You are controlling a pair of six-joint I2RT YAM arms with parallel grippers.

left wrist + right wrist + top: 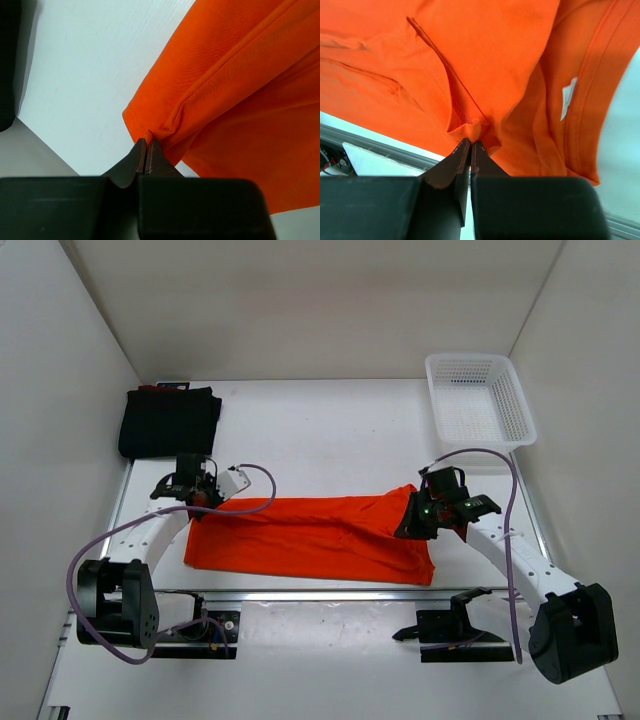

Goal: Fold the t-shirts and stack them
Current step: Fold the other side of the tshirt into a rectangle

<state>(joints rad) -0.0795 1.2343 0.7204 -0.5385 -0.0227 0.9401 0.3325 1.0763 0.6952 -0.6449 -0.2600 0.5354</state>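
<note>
The bright orange cloth t-shirt [310, 540] is lying stretched crosswise as a long band on the white table [330, 430]. Its near edge is running just beside the metal rail [330, 595] at the table's front, while a broad stretch of bare tabletop is lying open beyond its far edge. The left gripper [203, 497] is pinching the shirt's left corner, jaws closed on a hemmed fold, and the right gripper [415, 523] is clamping a stitched seam at the right end, holding that end raised in a low peak. Beyond the orange shirt's far-left corner a folded black cloth t-shirt [170, 422] is resting, with a sliver of dark red cloth [150, 388] showing at its far edge and the rest hidden. Beyond the far-right corner a white plastic mesh basket [480, 400] is sitting. The orange weave is appearing fine and matte, and a small white tag [568, 97] is hanging beside a ribbed band.
</note>
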